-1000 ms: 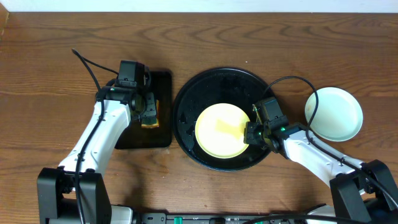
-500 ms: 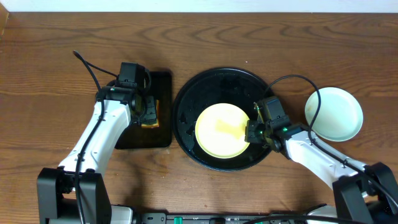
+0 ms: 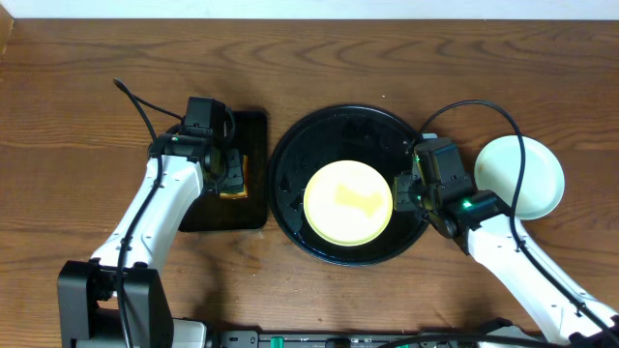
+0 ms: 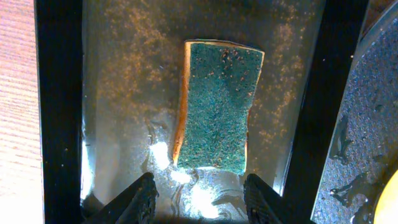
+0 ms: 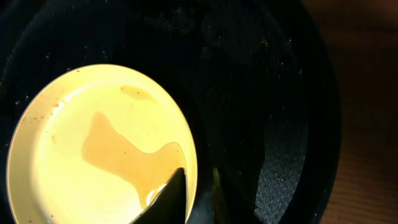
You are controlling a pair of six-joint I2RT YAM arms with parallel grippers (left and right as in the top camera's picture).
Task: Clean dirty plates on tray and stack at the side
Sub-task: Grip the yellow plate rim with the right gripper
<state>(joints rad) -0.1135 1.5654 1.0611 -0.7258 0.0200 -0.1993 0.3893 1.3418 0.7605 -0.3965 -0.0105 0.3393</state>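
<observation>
A pale yellow plate [image 3: 343, 205] with a brown smear lies in the round black tray [image 3: 338, 130]. It also shows in the right wrist view [image 5: 68, 155], in the tray [image 5: 267, 93]. My right gripper [image 3: 398, 190] is at the plate's right rim. Its fingers [image 5: 199, 180] are closed to a narrow gap, one inside the rim and one outside. A pale mint-green plate [image 3: 527, 179] sits on the table to the right of the tray. I cannot tell whether another plate lies under it. My left gripper [image 3: 232, 172] is open over the sponge.
A green-yellow sponge [image 4: 217, 106] lies in the small rectangular black tray [image 4: 56, 93], left of the round tray, with wet patches around it. My left gripper's fingers [image 4: 200, 190] hang above the sponge's near end. The rectangular tray [image 3: 253, 135] nearly touches the round tray.
My right arm has shifted right and up, so the yellow plate's whole outline now shows. The plate has stayed in place. The left arm has not moved.
</observation>
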